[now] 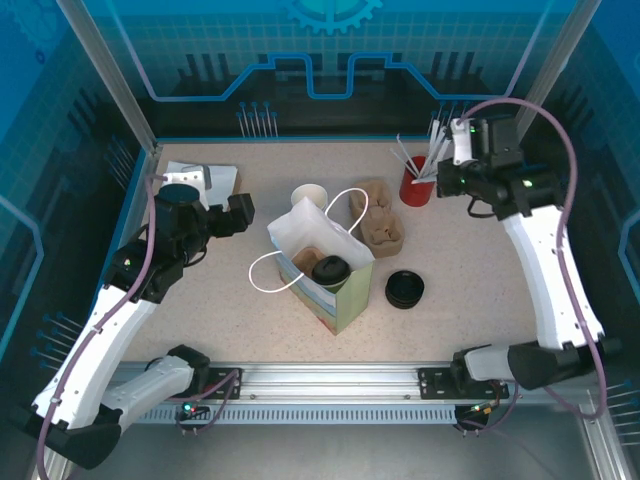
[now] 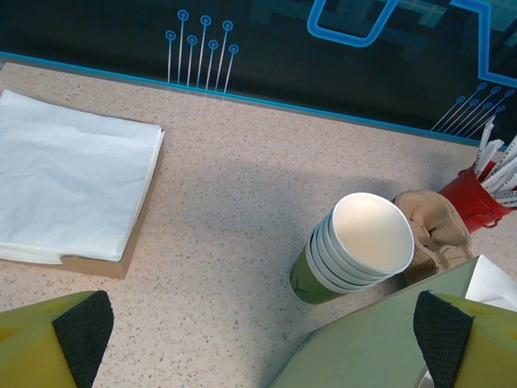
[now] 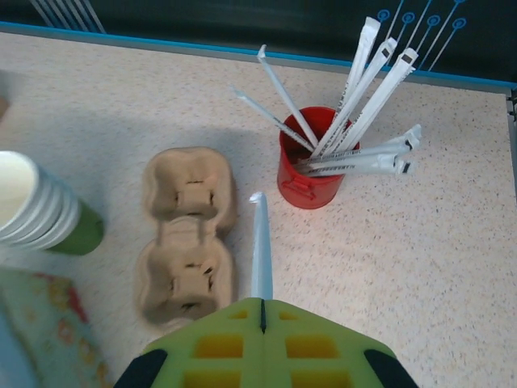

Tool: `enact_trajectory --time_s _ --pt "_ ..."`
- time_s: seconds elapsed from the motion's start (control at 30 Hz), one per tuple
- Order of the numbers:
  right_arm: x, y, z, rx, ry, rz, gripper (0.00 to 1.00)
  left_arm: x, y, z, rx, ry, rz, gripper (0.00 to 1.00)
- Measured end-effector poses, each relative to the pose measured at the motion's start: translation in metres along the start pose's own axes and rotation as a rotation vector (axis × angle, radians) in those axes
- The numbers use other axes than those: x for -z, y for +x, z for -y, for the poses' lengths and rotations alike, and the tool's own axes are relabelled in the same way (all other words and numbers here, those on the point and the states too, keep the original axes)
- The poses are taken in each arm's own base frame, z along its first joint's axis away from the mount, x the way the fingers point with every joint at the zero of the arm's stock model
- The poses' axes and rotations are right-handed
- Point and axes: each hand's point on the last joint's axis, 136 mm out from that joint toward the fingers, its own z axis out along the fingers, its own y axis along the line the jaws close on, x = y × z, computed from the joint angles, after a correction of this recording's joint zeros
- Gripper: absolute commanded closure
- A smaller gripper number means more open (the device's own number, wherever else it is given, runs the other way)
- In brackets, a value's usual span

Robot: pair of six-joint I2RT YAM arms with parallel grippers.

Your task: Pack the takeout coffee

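One paper bag (image 1: 335, 290) sits mid-table, with one lidded cup (image 1: 330, 270) inside. At its 12 o'clock is one stack of about five green cups (image 2: 355, 250). At 1 o'clock is one pulp carrier (image 3: 187, 234) with two wells. At 2 o'clock, one red cup (image 3: 303, 174) holds about eight straws (image 3: 380, 81). One more wrapped straw (image 3: 261, 242) is apart from it, in the right gripper. One pile of black lids (image 1: 405, 289) is at 4 o'clock, its number unclear. One napkin pile (image 2: 69, 186) is at 10 o'clock.

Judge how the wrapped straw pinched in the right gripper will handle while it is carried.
The straw is thin and paper-wrapped, so probably light and somewhat bendy. It juts well past the shut right gripper, so the free length may wobble or pivot. The smooth wrapper could let it slip.
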Motion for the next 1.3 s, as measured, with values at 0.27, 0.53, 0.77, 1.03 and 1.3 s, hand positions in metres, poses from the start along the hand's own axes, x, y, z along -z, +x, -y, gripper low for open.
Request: enact_trajectory --time_s 0.27,0.53,0.77,1.03,1.3 --pt "0.099 0.002 -0.028 -0.017 -0.183 0.13 1.0 -0.006 0.005 -0.001 -0.002 -0.007 -0.017 0.01" --pt "0.148 0.003 -0.075 0.003 -0.443 0.19 1.0 -0.006 0.005 -0.001 0.02 -0.007 -0.016 0.01" --pt "0.146 0.017 -0.128 0.112 -0.626 0.09 1.0 -0.007 0.006 -0.001 0.022 -0.009 -0.019 0.01" --pt "0.103 0.033 -0.173 0.234 -0.635 -0.068 0.99 -0.006 0.008 -0.002 0.021 -0.012 -0.025 0.01" --pt "0.067 0.03 -0.209 0.351 -0.606 -0.131 0.97 -0.006 0.008 -0.002 0.021 -0.012 -0.025 0.01"
